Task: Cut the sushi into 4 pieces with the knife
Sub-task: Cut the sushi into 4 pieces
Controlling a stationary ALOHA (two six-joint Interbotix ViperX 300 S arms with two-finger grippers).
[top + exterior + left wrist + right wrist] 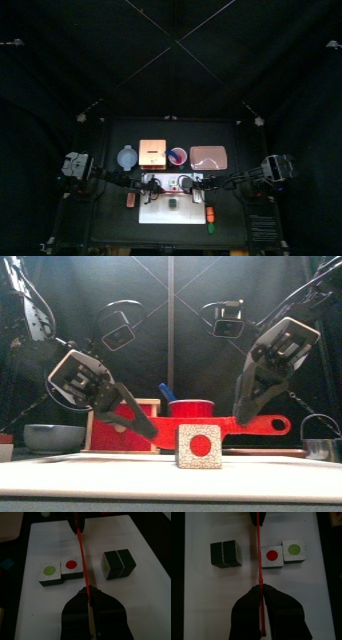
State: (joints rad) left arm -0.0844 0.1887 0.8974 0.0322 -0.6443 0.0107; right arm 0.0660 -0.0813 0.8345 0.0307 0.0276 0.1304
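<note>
A red toy knife [225,429] stretches level between my two grippers over the white cutting board [80,459]. My left gripper [89,598] is shut on one end of it and my right gripper [261,594] on the other. The sushi lies on the board in three parts: a piece with a green centre [49,572], a piece with a red centre [71,566], and a dark green double block [117,563]. The knife [81,557] runs over the gap between the red-centre piece [272,555] and the double block [226,553].
Along the back stand a blue-grey bowl [54,437], a wooden box with a red drawer front [123,428], a red cup [191,409] holding a blue knife [166,391], and a pink tray [209,157]. A metal pot [318,442] is at the right. Small toy foods [211,214] lie beside the board.
</note>
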